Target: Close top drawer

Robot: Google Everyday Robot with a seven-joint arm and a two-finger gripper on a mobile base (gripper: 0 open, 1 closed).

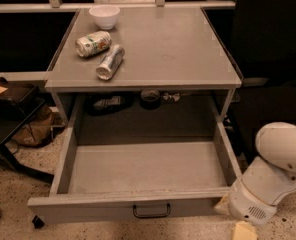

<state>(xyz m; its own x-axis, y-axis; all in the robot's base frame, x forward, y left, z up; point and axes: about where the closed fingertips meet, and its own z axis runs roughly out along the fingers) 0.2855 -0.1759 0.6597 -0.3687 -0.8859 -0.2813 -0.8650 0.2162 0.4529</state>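
Observation:
The top drawer (145,166) is pulled far out of the grey cabinet and its inside is bare except for a few objects at the back. Its flat grey front panel (88,210) faces the camera at the bottom of the view, with a small black loop handle (151,211) at the centre. My gripper (234,219) is at the bottom right, at the end of my white arm (273,171). It sits right beside the drawer's front right corner, at the height of the front panel. No lower drawers are in view.
On the cabinet top (173,49) lie two tipped cans (93,43) (110,62) and a white bowl (104,16). Dark objects (150,98) sit in the back under the top. A black stand (8,121) and a brown bag (35,129) are on the left.

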